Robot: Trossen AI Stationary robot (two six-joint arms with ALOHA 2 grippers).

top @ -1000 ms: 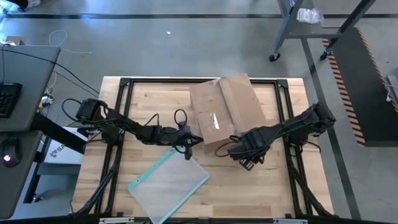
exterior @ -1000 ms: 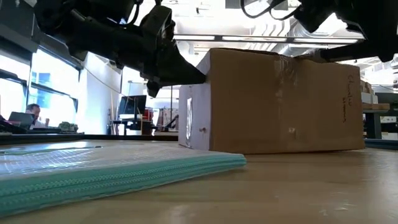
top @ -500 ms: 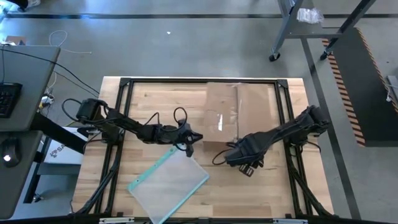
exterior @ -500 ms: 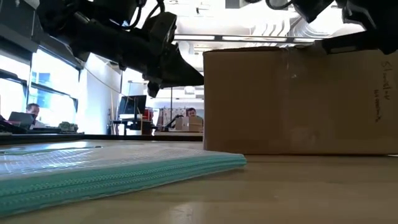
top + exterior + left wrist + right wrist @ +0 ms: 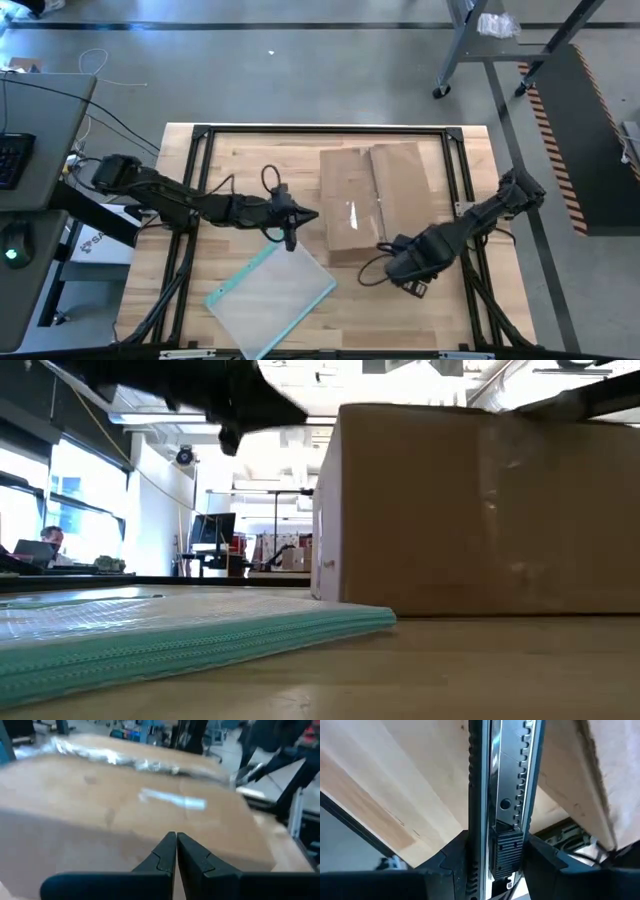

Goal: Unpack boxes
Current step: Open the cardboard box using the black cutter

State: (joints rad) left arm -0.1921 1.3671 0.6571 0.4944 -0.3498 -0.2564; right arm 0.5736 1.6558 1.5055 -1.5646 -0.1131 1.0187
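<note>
Cardboard box [image 5: 368,202]: set on the far half of the wooden table [image 5: 250,165], right of centre, flaps down, with clear tape seen along its top seam (the largest thing on the table). In the low view it [image 5: 480,510] fills the right side and rests flat on the tabletop.

Left gripper [image 5: 308,215]: held above the table just beside the box's left side, aimed at it; its fingers [image 5: 167,851] are pressed together with nothing between them, as seen in the left wrist view, where the taped box top [image 5: 135,805] lies ahead.

Right gripper [image 5: 392,262]: held above the table at the box's near right corner; its fingers are clamped on a utility knife [image 5: 502,795] with a notched metal slide, seen lengthwise in the right wrist view. Contact between knife and box cannot be told.

Plastic pouch [image 5: 272,296]: laid flat on the near part of the table, its teal edge [image 5: 200,640] turned toward the low camera, close to the box.
</note>
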